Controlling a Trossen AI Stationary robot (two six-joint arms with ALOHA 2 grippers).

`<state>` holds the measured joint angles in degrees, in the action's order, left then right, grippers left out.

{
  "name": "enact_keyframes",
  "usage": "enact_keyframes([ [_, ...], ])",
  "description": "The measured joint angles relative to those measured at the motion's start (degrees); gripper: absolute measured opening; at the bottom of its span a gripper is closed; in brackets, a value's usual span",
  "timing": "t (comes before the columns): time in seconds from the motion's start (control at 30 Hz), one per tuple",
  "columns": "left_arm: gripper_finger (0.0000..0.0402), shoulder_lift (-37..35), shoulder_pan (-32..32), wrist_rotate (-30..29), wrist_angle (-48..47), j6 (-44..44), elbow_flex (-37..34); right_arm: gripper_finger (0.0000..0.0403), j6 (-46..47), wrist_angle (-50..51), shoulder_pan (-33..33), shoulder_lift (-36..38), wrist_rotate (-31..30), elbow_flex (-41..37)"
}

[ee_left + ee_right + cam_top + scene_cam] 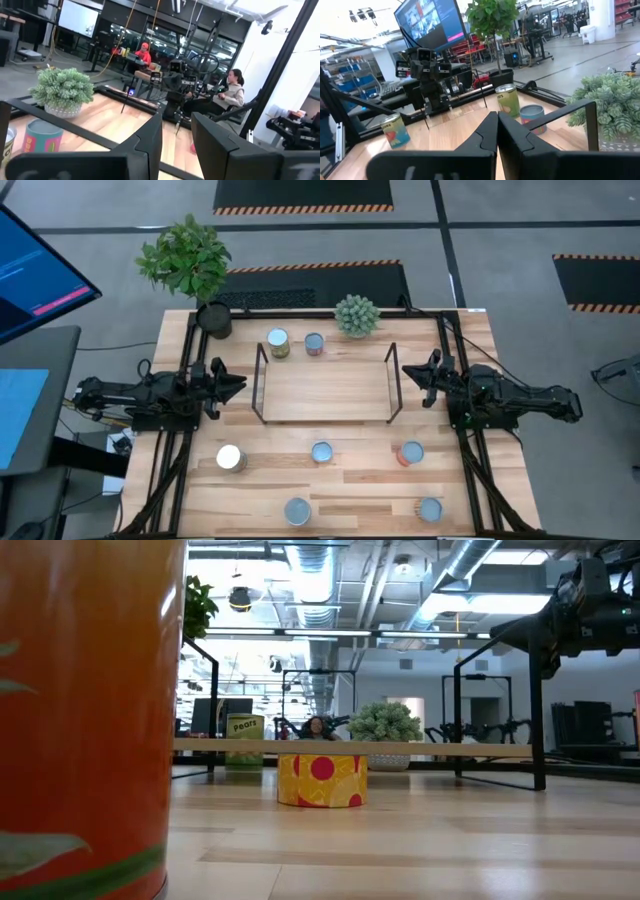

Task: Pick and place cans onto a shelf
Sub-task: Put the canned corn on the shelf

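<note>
On the plank table point(330, 480) I see the shelf point(325, 385) bare. Nearest the narrowly parted left gripper point(232, 387) stands the green-and-yellow can, toward the back edge; the right gripper point(412, 375) is closed.

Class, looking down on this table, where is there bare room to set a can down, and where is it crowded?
The shelf board is wholly bare between its two wire frames. A bare strip of table lies between the shelf's front edge and the middle row of cans. It is crowded behind the shelf, where two cans sit between the black pot and the small succulent.
</note>
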<state>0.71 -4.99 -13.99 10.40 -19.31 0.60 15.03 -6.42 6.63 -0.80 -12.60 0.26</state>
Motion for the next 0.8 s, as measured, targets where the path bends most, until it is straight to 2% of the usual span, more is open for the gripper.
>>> enact_keyframes([
  [0.33, 0.0093, 0.0, 0.0, -0.3, 4.9, -1.4, -0.1, 0.0033, 0.0, -7.7, 0.0, 0.0, 0.0, 0.0],
  [0.8, 0.0093, 0.0, 0.0, -2.5, 4.6, -0.8, -0.2, 0.0033, 0.0, -7.6, 0.0, 0.0, 0.1, 0.0],
])
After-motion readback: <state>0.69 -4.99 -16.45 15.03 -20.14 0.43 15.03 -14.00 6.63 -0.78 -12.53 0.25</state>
